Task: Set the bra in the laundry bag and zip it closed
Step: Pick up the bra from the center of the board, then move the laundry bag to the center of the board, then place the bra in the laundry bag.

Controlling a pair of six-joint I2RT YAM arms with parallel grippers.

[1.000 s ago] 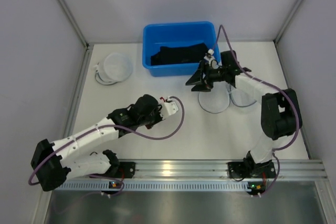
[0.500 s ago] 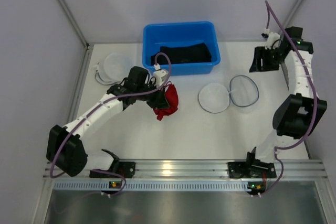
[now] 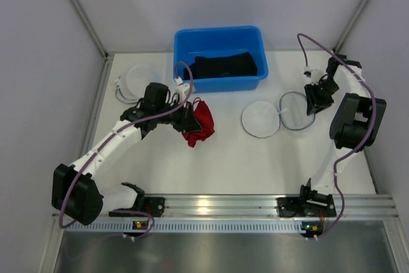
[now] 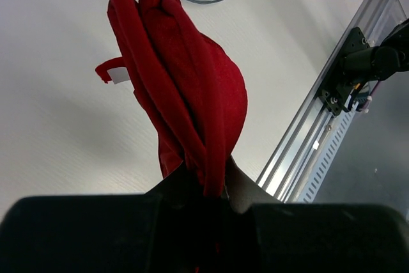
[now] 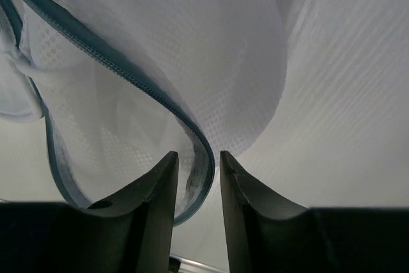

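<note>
Right claw (image 5: 198, 161) dropped astride the laundry bag rim (image 5: 137, 85).

Overhead above table (image 3: 223, 158); two close wrist views.

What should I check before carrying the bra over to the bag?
1. Hold: left gripper clamped on the red bra: ok.
2. Placement: right gripper straddles the zipper rim of the laundry bag: ok.
3. Right jaws pinching that rim firmly: not yet.
4. Bag mouth open wide enough for the bra: cannot tell.
5. Route: table between bra and bag free of other things: ok.
</note>
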